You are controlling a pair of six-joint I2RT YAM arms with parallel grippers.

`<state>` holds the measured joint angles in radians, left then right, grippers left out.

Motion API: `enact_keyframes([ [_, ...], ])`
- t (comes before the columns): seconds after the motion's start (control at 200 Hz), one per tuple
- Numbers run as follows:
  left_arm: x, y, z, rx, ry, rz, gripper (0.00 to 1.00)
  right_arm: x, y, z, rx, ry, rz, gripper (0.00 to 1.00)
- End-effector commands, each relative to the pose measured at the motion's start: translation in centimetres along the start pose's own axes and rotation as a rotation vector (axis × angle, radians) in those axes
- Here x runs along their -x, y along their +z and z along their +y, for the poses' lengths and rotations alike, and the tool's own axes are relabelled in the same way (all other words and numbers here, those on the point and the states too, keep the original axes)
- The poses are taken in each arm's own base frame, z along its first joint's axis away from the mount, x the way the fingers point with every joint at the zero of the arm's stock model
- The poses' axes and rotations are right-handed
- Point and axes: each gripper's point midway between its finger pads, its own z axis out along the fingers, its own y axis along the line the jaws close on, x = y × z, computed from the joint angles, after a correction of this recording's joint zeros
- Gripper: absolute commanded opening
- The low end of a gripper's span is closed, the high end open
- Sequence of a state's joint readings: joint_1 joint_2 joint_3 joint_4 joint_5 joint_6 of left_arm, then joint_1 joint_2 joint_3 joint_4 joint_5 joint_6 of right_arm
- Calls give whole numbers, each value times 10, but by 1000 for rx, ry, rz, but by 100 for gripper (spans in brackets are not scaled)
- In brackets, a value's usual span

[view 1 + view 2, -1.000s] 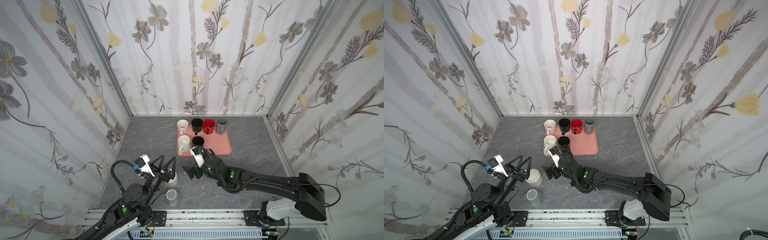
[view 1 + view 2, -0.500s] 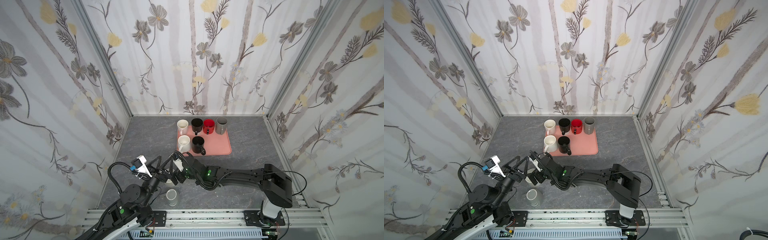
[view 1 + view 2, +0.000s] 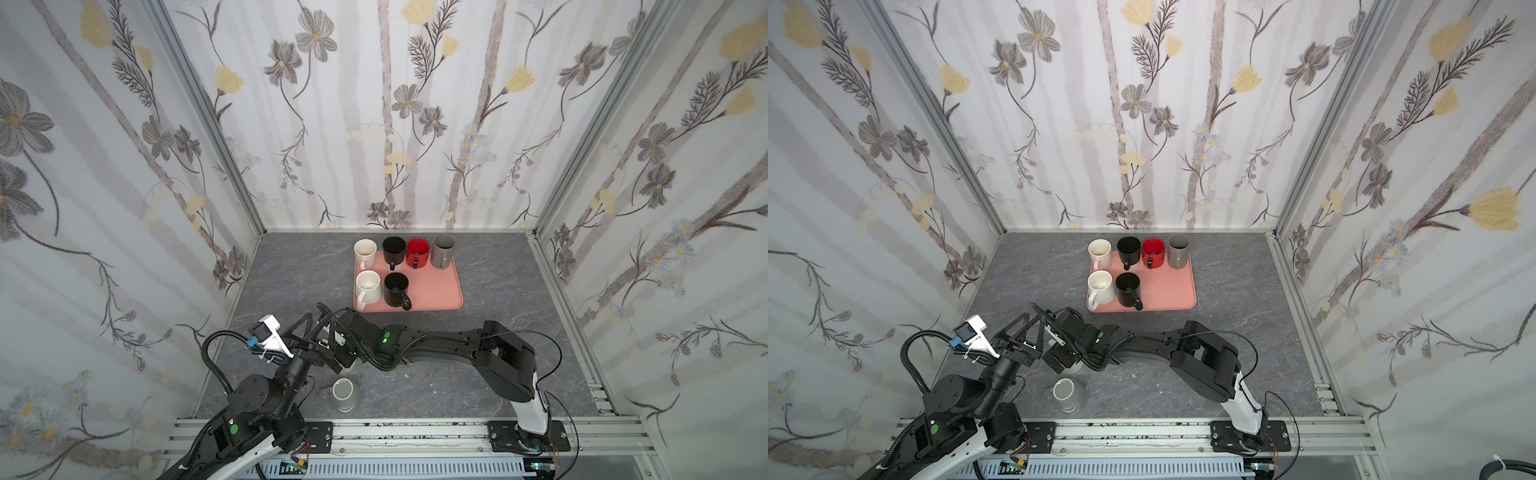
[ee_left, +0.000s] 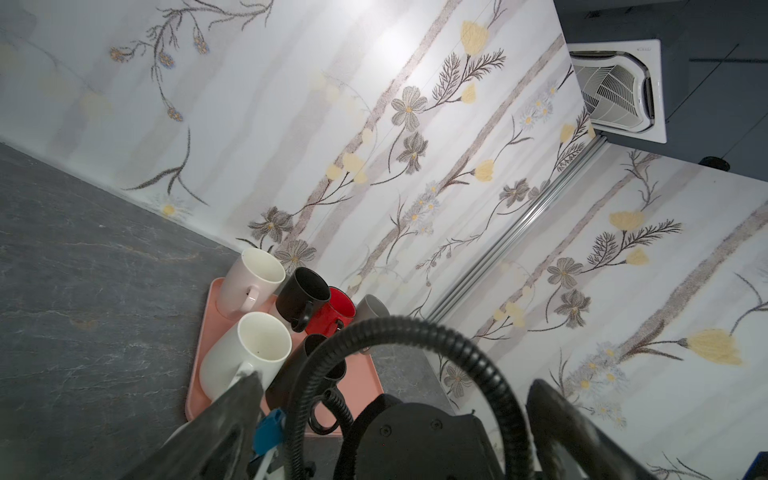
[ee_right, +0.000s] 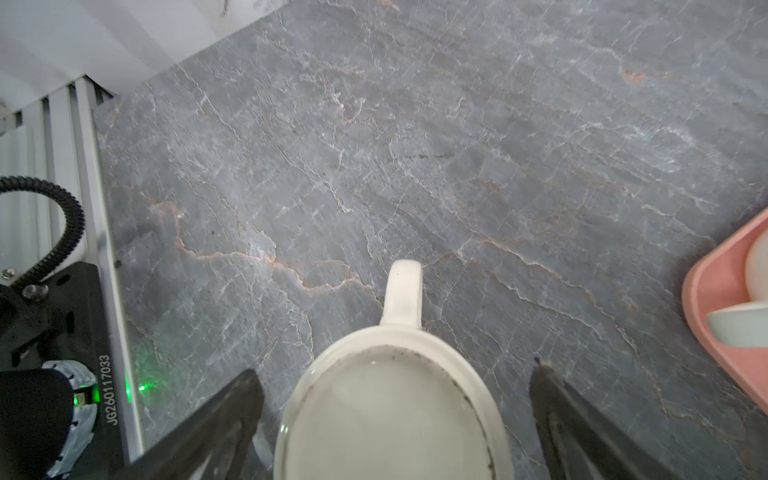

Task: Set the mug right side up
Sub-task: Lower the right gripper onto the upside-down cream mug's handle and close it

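Note:
A white mug stands upside down on the grey table, base up, handle pointing away from my right wrist. My right gripper hangs over it, open, one finger on each side and clear of the mug wall. In both top views the right arm reaches across to the front left, and my right gripper hides nearly all of that mug. My left gripper is open and empty just left of it. In the left wrist view the right arm's body and cable fill the gap between its fingers.
A clear glass mug stands by the front rail, just in front of both grippers. A pink tray at the middle back holds several upright mugs, white, black, red and grey. Its corner shows in the right wrist view. Walls enclose three sides.
My right arm has swung from in front of the tray to the front left, and its open gripper now straddles the white mug. My left gripper has drawn back a little from that mug.

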<state>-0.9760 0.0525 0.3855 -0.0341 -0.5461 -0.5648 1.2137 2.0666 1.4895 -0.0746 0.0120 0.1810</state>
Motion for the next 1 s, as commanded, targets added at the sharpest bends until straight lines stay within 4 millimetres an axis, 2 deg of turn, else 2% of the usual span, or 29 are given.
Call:
enact_keyframes([
  [0.0, 5, -2, 4, 21, -4, -18, 100, -18, 5, 0, -8, -30, 80, 100],
  [0.105, 6, -2, 3, 21, -1, -18, 100, -27, 8, -5, -33, -32, 106, 97],
  [0.24, 7, -2, 2, 20, 1, -15, 100, -33, 4, -17, -60, -7, 111, 89],
  [0.435, 1, 2, 0, 14, 10, -3, 100, -40, -15, -41, -87, 50, 86, 79],
  [0.535, -4, 7, -2, 22, 29, 23, 100, -54, -23, -52, -104, 72, 100, 77],
  [0.709, -17, 15, -7, 24, 67, 87, 100, -79, -50, -73, -147, 115, 107, 76],
  [0.964, -39, 28, -8, 38, 109, 156, 100, -136, -101, -101, -223, 208, 117, 77],
  [0.994, -41, 30, -8, 35, 111, 162, 100, -133, -110, -101, -221, 219, 88, 78],
])
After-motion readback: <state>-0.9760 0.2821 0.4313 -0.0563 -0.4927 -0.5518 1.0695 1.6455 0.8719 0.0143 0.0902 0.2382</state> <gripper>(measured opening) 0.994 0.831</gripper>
